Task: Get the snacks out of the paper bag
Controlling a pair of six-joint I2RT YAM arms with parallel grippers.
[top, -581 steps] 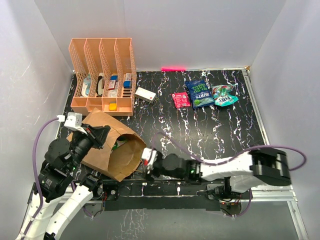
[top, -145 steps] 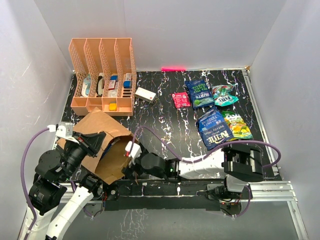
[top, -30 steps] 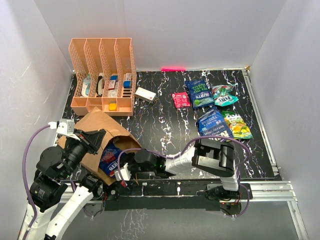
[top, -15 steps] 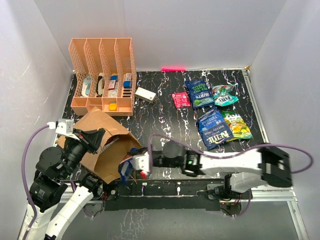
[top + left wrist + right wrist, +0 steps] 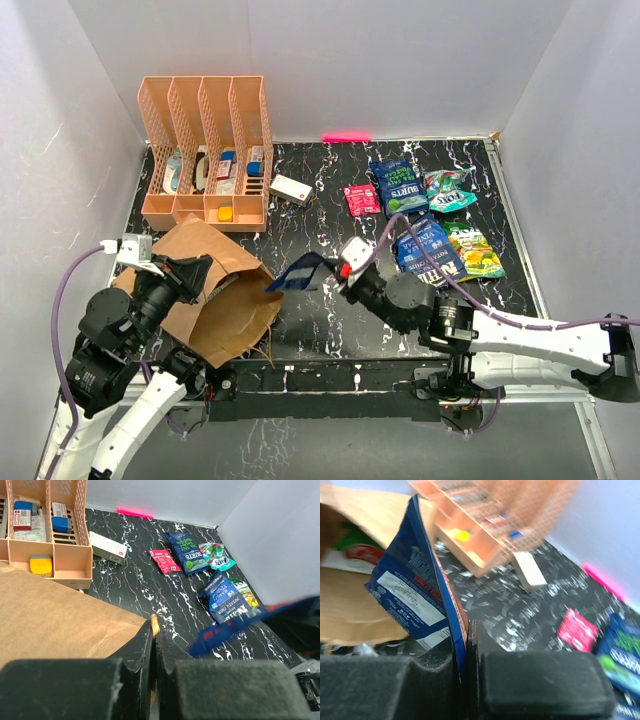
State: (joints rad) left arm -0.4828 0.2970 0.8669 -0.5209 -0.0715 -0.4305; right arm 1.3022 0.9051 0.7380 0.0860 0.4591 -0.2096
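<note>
The brown paper bag lies on its side at the near left, mouth to the right. My left gripper is shut on its upper rim. My right gripper is shut on a dark blue chip bag, held edge-on in the air right of the bag's mouth. A green, white and red packet shows inside the paper bag. On the table at the right lie a pink-red packet, two dark blue bags, a teal bag and a green-yellow bag.
An orange mesh rack with small boxes stands at the back left. A small white box lies beside it. White walls close in the table on three sides. A pink strip runs along the back edge.
My right gripper has drawn the dark blue chip bag out of the paper bag's mouth and carried it right and away from the bag. The left gripper still holds the rim.
</note>
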